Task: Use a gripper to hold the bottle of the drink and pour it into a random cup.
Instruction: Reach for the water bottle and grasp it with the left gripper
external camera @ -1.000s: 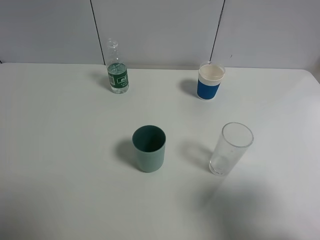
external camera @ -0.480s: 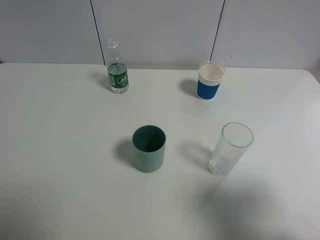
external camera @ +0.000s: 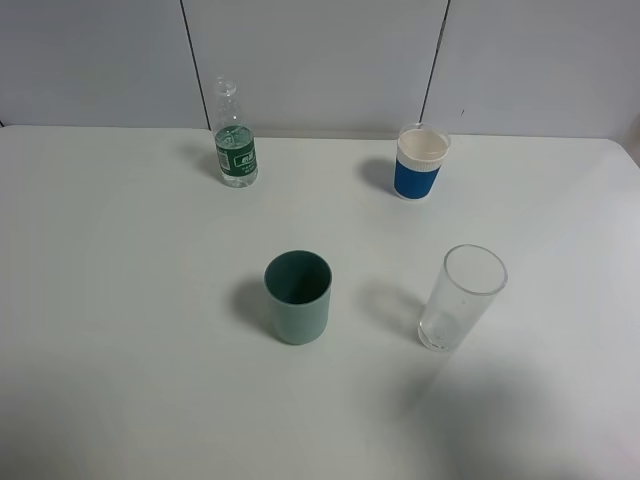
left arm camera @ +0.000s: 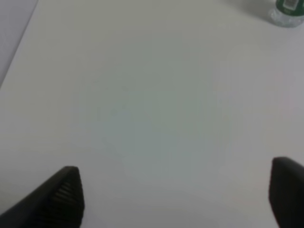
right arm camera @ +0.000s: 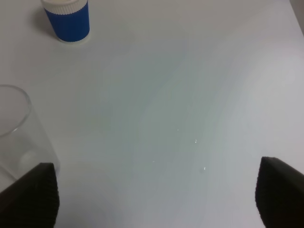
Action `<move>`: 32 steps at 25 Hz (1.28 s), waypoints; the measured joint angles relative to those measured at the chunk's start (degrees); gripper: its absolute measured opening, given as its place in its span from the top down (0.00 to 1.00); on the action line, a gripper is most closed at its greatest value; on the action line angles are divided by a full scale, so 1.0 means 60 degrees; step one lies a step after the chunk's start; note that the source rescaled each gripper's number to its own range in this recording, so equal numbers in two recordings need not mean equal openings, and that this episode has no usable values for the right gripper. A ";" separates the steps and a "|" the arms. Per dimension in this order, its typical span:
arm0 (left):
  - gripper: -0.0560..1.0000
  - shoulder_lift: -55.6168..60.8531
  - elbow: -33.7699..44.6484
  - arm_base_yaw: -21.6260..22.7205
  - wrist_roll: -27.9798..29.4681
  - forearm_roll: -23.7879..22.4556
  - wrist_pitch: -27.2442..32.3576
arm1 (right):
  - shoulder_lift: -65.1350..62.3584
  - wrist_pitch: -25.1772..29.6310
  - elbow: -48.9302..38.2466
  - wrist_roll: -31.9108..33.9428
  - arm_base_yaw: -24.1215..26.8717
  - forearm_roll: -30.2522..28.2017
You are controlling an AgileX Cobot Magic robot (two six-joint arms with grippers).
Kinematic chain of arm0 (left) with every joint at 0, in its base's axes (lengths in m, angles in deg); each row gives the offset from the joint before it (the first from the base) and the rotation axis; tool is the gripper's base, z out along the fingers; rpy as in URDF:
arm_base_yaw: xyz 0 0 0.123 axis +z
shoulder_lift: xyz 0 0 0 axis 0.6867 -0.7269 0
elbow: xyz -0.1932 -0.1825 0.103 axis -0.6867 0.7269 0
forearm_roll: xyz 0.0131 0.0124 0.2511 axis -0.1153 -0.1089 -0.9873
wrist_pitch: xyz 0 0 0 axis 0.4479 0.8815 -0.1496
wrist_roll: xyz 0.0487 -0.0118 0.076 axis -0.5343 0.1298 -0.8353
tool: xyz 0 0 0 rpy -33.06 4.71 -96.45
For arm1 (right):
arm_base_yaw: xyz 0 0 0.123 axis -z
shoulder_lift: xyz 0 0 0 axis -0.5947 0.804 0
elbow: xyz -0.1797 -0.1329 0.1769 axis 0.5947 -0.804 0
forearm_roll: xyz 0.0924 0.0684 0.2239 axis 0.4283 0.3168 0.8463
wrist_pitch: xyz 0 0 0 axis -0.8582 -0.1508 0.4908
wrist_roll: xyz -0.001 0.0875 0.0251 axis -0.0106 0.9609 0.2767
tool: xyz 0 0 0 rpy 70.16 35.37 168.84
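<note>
The small clear bottle of the drink [external camera: 235, 135] with a green label stands upright at the back left of the white table; only its base [left arm camera: 288, 10] shows in the left wrist view. The teal-green cup [external camera: 298, 296] stands near the table's middle. Neither arm shows in the high view. My left gripper [left arm camera: 178, 194] is open over bare table, far from the bottle, nothing between its dark fingertips [left arm camera: 64, 192]. My right gripper [right arm camera: 156, 197] is also open and holds nothing, its fingertips [right arm camera: 35, 192] wide apart beside the clear glass.
A white cup with a blue sleeve [external camera: 421, 162] [right arm camera: 66, 16] stands at the back right. A tall clear glass [external camera: 460, 297] [right arm camera: 16, 128] stands to the right of the teal cup. A grey panelled wall [external camera: 320, 60] runs behind the table.
</note>
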 joint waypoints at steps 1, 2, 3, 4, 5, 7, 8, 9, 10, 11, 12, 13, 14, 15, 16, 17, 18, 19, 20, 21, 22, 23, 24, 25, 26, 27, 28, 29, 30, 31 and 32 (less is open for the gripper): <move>0.40 0.0000 0.0000 0.0000 0.0000 0.0000 0.0000 | 0.0000 0.0000 0.0000 0.0000 0.0000 0.0000; 0.40 0.0000 0.0000 0.0000 0.0000 0.0000 0.0000 | 0.0000 0.0000 0.0000 0.0000 0.0000 0.0000; 0.40 0.0000 0.0000 0.0000 0.0000 0.0000 0.0000 | 0.0000 0.0000 0.0000 0.0000 0.0000 0.0000; 0.40 -0.0024 0.0000 0.0000 0.0000 0.0000 0.0000 | 0.0000 0.0000 0.0000 0.0000 0.0000 0.0000; 0.40 -0.0090 0.0000 0.0000 0.0000 0.0000 -0.0010 | 0.0000 0.0000 0.0000 0.0000 0.0000 0.0000; 0.40 -0.0360 0.0000 0.0000 0.0000 0.0000 -0.0010 | 0.0000 0.0000 0.0000 0.0000 0.0000 0.0000; 0.40 -0.0558 0.0000 0.0000 0.0000 0.0000 -0.0010 | 0.0000 0.0000 0.0000 0.0000 0.0000 0.0000; 0.40 -0.0765 0.0000 0.0000 0.0000 -0.0010 -0.0034 | 0.0000 0.0000 0.0000 0.0000 0.0000 0.0000; 0.40 -0.0942 -0.0012 0.0000 0.0000 -0.0009 -0.0100 | 0.0000 0.0000 0.0000 0.0000 0.0000 0.0000; 0.40 -0.1164 -0.0079 0.0000 0.0000 -0.0030 -0.0147 | 0.0000 0.0000 0.0000 0.0000 0.0000 0.0000; 0.40 -0.1387 -0.0119 0.0000 -0.0011 -0.0066 -0.0265 | 0.0000 0.0000 0.0000 0.0000 0.0000 0.0000; 0.40 -0.1602 -0.0187 0.0000 -0.0082 -0.0095 -0.0421 | 0.0000 0.0000 0.0000 0.0000 0.0000 0.0000; 0.40 -0.1790 -0.0227 0.0000 -0.0136 -0.0123 -0.0637 | 0.0000 0.0000 0.0000 0.0000 0.0000 0.0000; 0.40 -0.2013 -0.0239 0.0000 -0.0189 -0.0122 -0.0877 | 0.0000 0.0000 0.0000 0.0000 0.0000 0.0000; 0.40 -0.2245 -0.0257 0.0000 -0.0269 -0.0122 -0.1070 | 0.0000 0.0000 0.0000 0.0000 0.0000 0.0000; 0.40 -0.2452 -0.0276 0.0000 -0.0352 -0.0131 -0.1318 | 0.0000 0.0000 0.0000 0.0000 0.0000 0.0000; 0.40 -0.2705 -0.0285 0.0000 -0.0441 -0.0131 -0.1556 | 0.0000 0.0000 0.0000 0.0000 0.0000 0.0000; 0.40 -0.2973 -0.0284 0.0000 -0.0523 -0.0142 -0.1738 | 0.0000 0.0000 0.0000 0.0000 0.0000 0.0000; 0.40 -0.3250 -0.0284 0.0000 -0.0606 -0.0142 -0.1952 | 0.0000 0.0000 0.0000 0.0000 0.0000 0.0000; 0.40 -0.3487 -0.0284 0.0000 -0.0713 -0.0142 -0.2151 | 0.0000 0.0000 0.0000 0.0000 0.0000 0.0000; 0.40 -0.3768 -0.0284 0.0000 -0.0816 -0.0142 -0.2351 | 0.0000 0.0000 0.0000 0.0000 0.0000 0.0000; 0.40 -0.4037 -0.0284 0.0000 -0.0927 -0.0142 -0.2539 | 0.0000 0.0000 0.0000 0.0000 0.0000 0.0000; 0.40 -0.4289 -0.0284 0.0000 -0.1019 -0.0142 -0.2783 | 0.0000 0.0000 0.0000 0.0000 0.0000 0.0000; 0.40 -0.4495 -0.0284 0.0000 -0.1102 -0.0142 -0.3042 | 0.0000 0.0000 0.0000 0.0000 0.0000 0.0000; 0.37 -0.4736 -0.0284 0.0000 -0.1194 -0.0142 -0.3263 | 0.0000 0.0000 0.0000 0.0000 0.0000 0.0000; 0.37 -0.4736 -0.0284 0.0000 -0.1194 -0.0142 -0.3263 | 0.0000 0.0000 0.0000 0.0000 0.0000 0.0000; 0.33 -0.4975 -0.0284 0.0000 -0.1240 -0.0142 -0.3507 | 0.0000 0.0000 0.0000 0.0000 0.0000 0.0000; 0.26 -0.5170 -0.0284 0.0000 -0.1259 -0.0142 -0.3745 | 0.0000 0.0000 0.0000 0.0000 0.0000 0.0000; 0.10 -0.5657 -0.0284 0.0000 -0.1259 -0.0113 -0.4152 | 0.0000 0.0000 0.0000 0.0000 0.0000 0.0000; 0.06 -0.5903 -0.0284 0.0000 -0.1268 -0.0101 -0.4352 | 0.0000 0.0000 0.0000 0.0000 0.0000 0.0000; 0.04 -0.6109 -0.0284 0.0000 -0.1279 -0.0075 -0.4545 | 0.0000 0.0000 0.0000 0.0000 0.0000 0.0000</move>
